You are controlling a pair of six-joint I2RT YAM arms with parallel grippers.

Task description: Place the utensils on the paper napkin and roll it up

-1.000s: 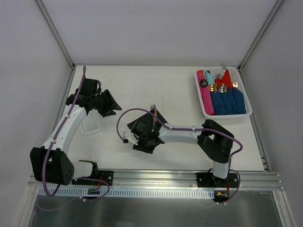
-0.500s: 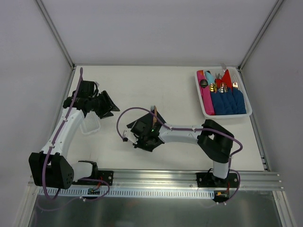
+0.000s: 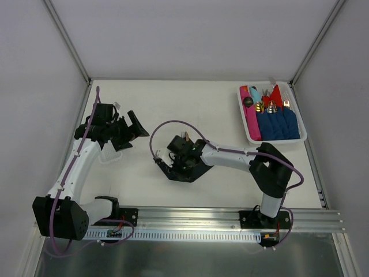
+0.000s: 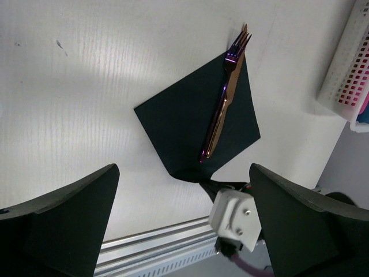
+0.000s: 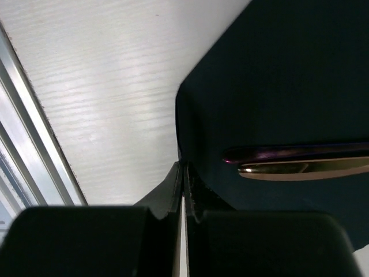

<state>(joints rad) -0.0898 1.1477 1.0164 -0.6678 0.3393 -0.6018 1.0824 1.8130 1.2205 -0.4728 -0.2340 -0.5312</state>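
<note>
so the white plastic tray (image 3: 275,142) holds rolled blue and pink napkins (image 3: 279,126) plus cutlery (image 3: 260,107), right fingers (image 5: 164,199) pinch a corner of the near-black paper napkin (image 4: 190,115), left fingers (image 4: 57,219) gape wide, empty

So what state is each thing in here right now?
Near-black square paper napkin: unrolled, lying flat, one corner pinched.
Purple and gold metal utensils: lying together on the napkin, tips past its edge.
Left gripper: open, holding nothing.
Right gripper: shut on the napkin's corner.
White plastic tray: filled with rolled napkins.
</note>
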